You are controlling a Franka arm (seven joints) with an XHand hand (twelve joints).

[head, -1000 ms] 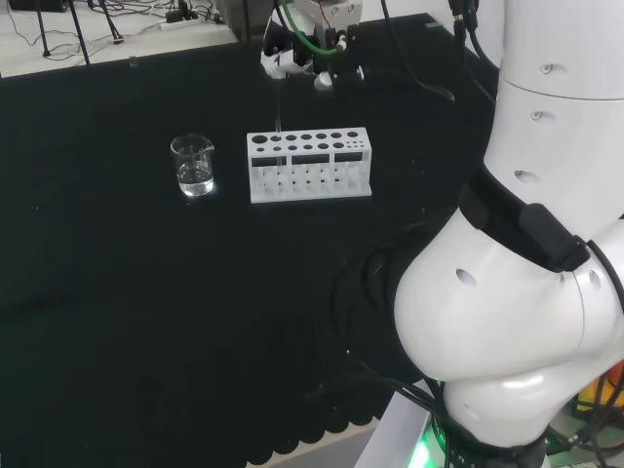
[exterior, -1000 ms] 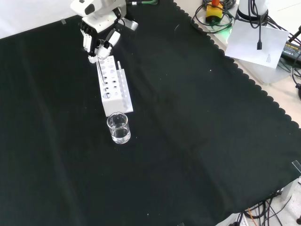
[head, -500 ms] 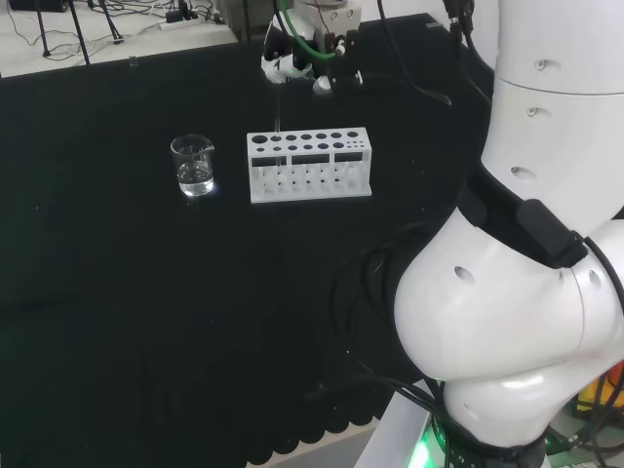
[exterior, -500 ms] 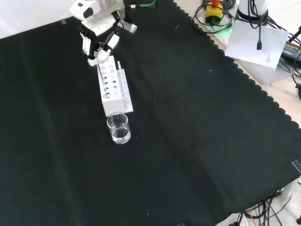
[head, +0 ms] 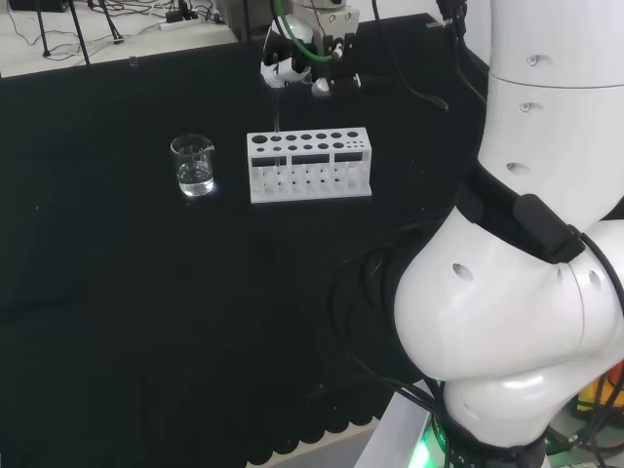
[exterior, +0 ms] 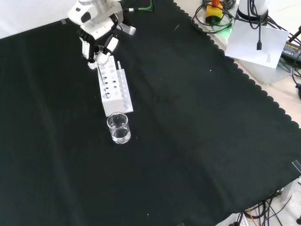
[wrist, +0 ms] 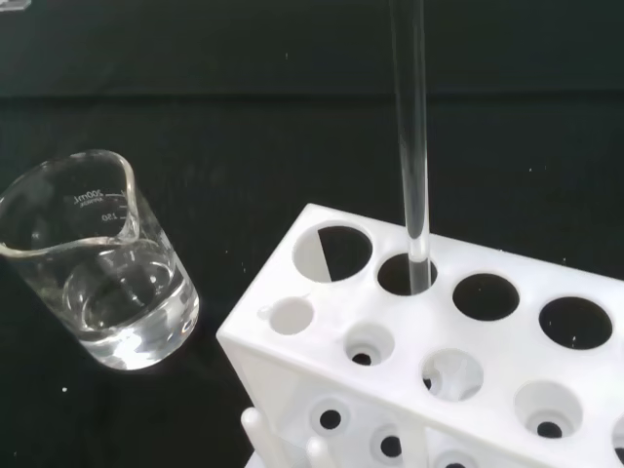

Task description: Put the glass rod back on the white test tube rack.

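The white test tube rack [head: 310,168] lies on the black cloth, also seen in the front view [exterior: 116,90]. The thin glass rod [wrist: 410,136] stands nearly upright, its lower end inside a large hole of the rack's top row, second from the end nearest the beaker. The hand [head: 295,66] is above the rack's far side, its fingers curled round the rod's upper end [head: 279,109]. In the front view the hand [exterior: 96,41] hangs over the rack's far end, with the rod [exterior: 101,77] slanting down into the rack.
A small glass beaker [head: 193,164] with a little clear liquid stands left of the rack in the head view, just in front of it in the front view [exterior: 118,128]. The arm's white links [head: 526,244] take up the head view's right.
The hand has drifted slightly down and left in the front view, still holding the rod. The rod's lower end stays in the same hole. Rack and beaker have not moved.
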